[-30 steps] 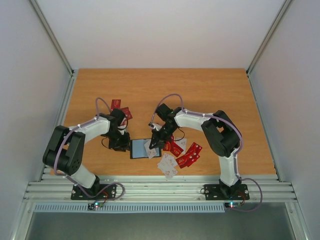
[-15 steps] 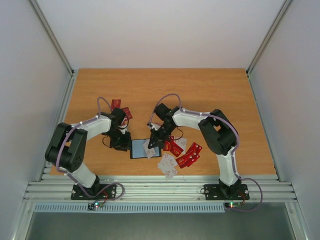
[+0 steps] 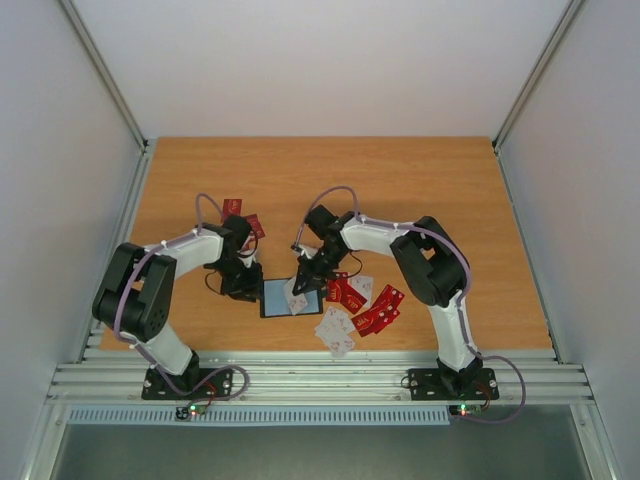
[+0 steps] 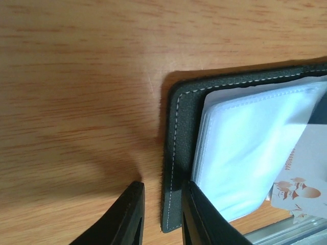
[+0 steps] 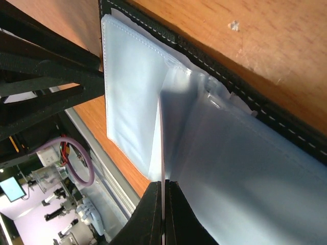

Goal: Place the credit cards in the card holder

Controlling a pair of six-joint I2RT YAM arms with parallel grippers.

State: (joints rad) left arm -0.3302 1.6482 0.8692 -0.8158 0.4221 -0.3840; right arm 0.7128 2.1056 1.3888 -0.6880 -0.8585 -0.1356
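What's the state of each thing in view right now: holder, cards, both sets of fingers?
card holder: open flat on the table, clear sleeves exposed
left gripper: fingers part open astride the holder's black edge
right gripper: fingers shut on a white card
white card: edge-on, going into a sleeve
loose cards: red and white, scattered right of the holder
two red cards: lying behind the left arm

1. One card holder [image 3: 278, 298], open on the table [image 3: 420, 190].
2. Two red credit cards [image 3: 242, 216] lie at about 11 o'clock from the holder.
3. A mixed heap of red and white cards [image 3: 352, 306] at its 3 to 4 o'clock; they overlap too much to count exactly.
4. Two arms.
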